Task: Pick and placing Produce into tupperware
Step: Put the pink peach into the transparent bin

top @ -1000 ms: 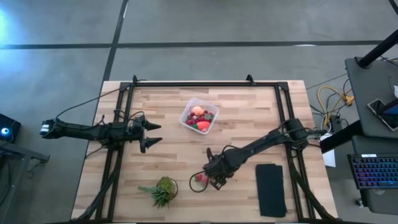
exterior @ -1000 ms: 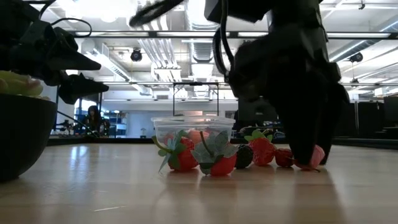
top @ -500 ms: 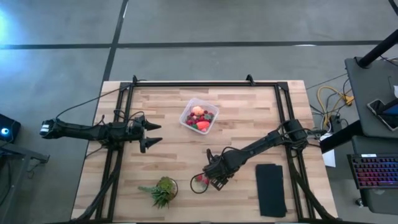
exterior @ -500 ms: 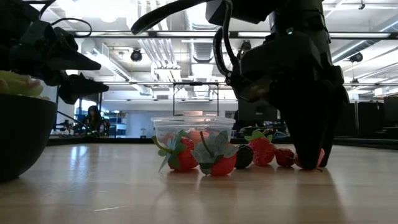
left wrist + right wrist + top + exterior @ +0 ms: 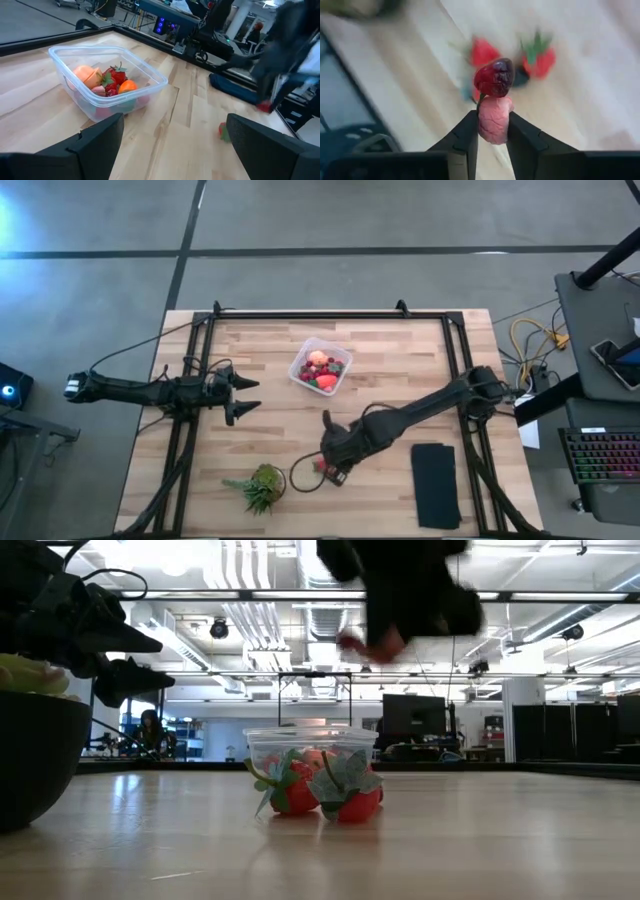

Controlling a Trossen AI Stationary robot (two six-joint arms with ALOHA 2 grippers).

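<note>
The clear tupperware sits on the wooden table's far middle, holding an orange-pink round fruit, red strawberries and an orange piece. Two strawberries with green tops lie on the table in front of it. My right gripper hovers above them, shut on a pink lumpy produce piece. A dark red berry sticks out beyond that piece. My left gripper waits open at the table's left, with nothing between its fingers. My right gripper pinches the pink piece by its two sides between its two fingers. The fingers come from above, pointing down at the table. The piece is lifted clear, and the dark red berry clings to its lower end, past the fingertips.
A spiky green plant in a dark pot stands at the near left. A flat black pad lies near right. A thin cable loop lies beside the right gripper. A dark frame runs along the table's sides.
My right gripper has shut on the pink piece that lay on the table. It has then risen well above the table and shifted a little toward the left edge, taking the pink piece and the dark red berry up clear of the wood.
</note>
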